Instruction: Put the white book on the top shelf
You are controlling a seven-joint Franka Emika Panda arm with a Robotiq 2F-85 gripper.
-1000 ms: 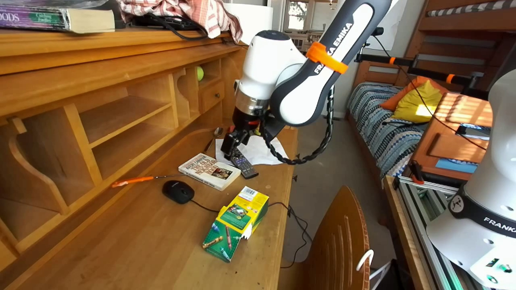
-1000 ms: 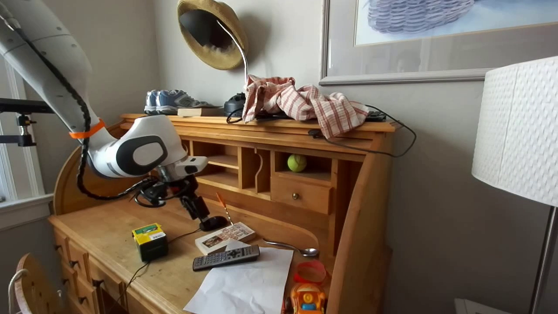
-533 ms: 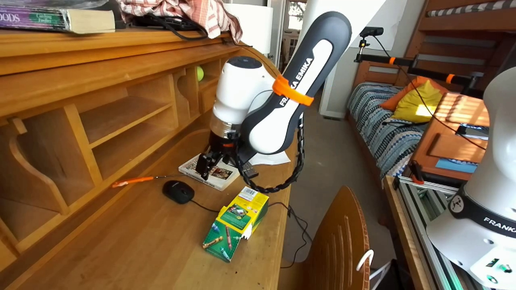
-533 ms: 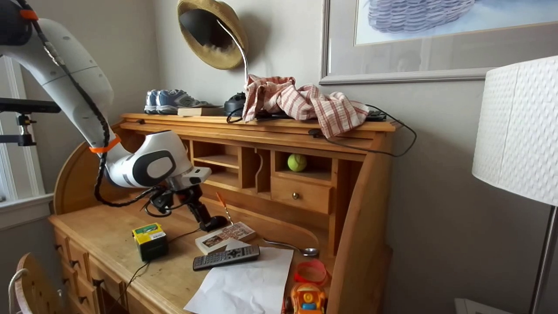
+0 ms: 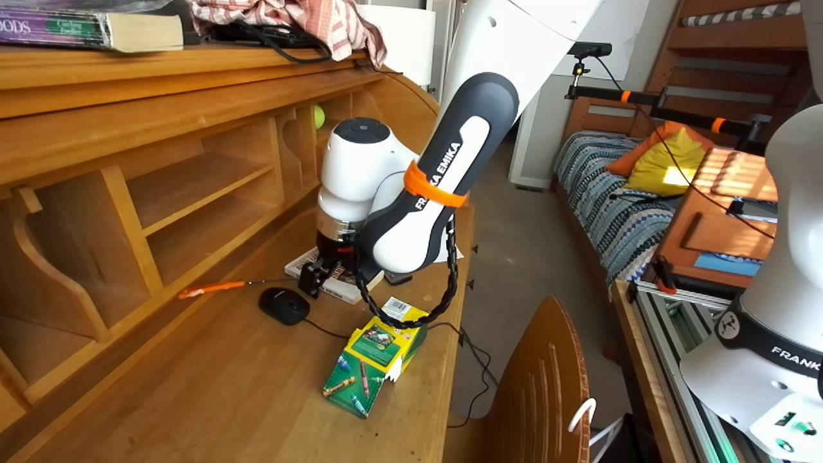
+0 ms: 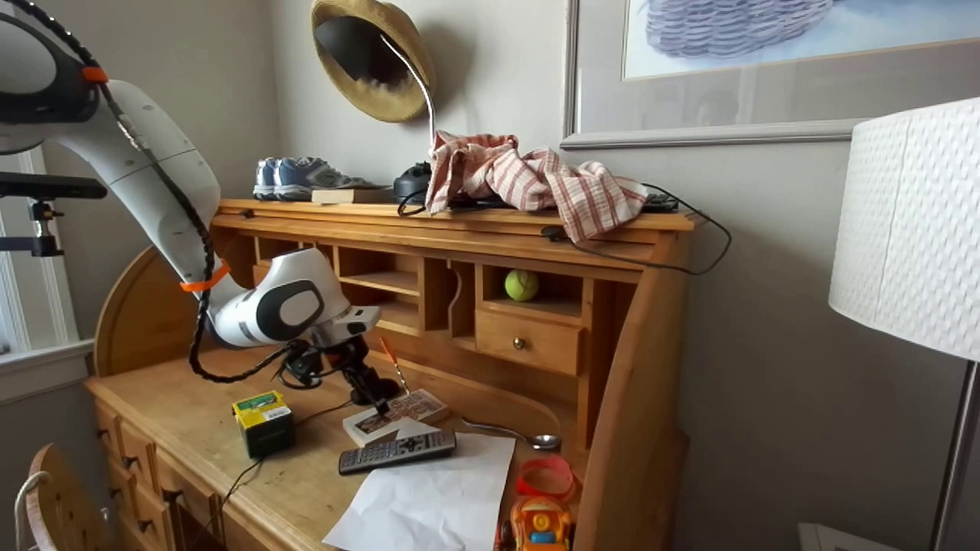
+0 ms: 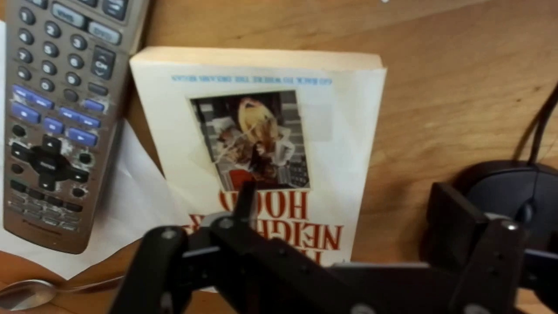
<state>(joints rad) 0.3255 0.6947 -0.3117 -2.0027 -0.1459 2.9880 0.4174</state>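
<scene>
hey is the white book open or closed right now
Closed: in the wrist view the white book lies flat, cover up, its page edges in one block.

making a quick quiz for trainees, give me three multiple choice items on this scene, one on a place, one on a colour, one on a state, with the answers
1. Where is the white book?
A) On the top shelf
B) In a pigeonhole
C) On the desktop

2. What colour is the computer mouse?
A) Black
B) White
C) Orange

3. What state is the hand in?
A) Shut on the white book
B) Open
C) Shut on the computer mouse

Right letters:
1: C, both exterior views show it lying there.
2: A, an exterior view shows its black shell.
3: B, the wrist view shows its fingers wide apart.
</scene>
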